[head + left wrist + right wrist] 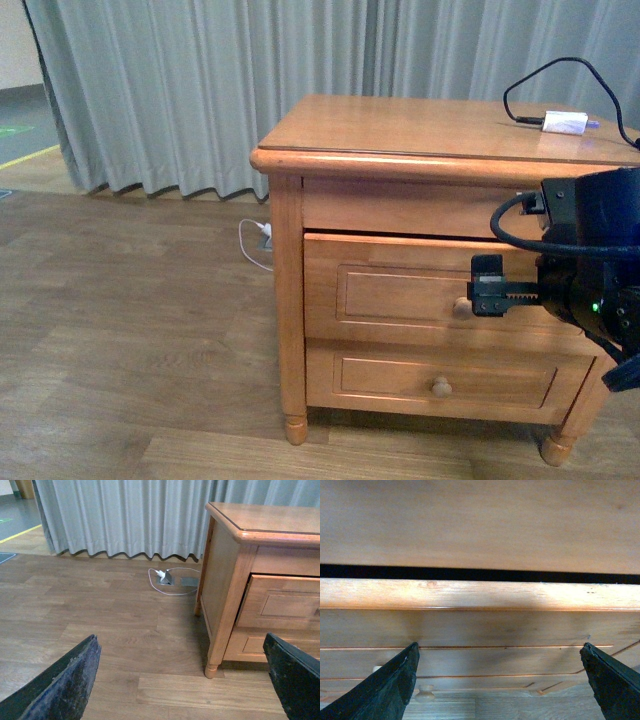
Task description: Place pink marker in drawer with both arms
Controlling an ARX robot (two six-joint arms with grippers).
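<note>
The drawer [400,290] is the upper one of the honey-coloured nightstand and stands pulled out a little. Its round pale knob [461,307] sits just below and beside my right gripper [488,288], which is open and touches nothing. In the right wrist view the open right gripper [500,695] looks down on the drawer's top edge [480,594], with a narrow dark gap behind it. My left gripper [180,690] hangs open and empty low over the floor, left of the nightstand, with the drawer [285,605] at the right. The pink marker is not clearly in view.
A white charger [565,123] with a black cable lies on the nightstand top [400,125] at the back right. The lower drawer's knob [441,385] is below. A floor socket with a white plug and cable [165,576] lies by the grey curtain [125,515].
</note>
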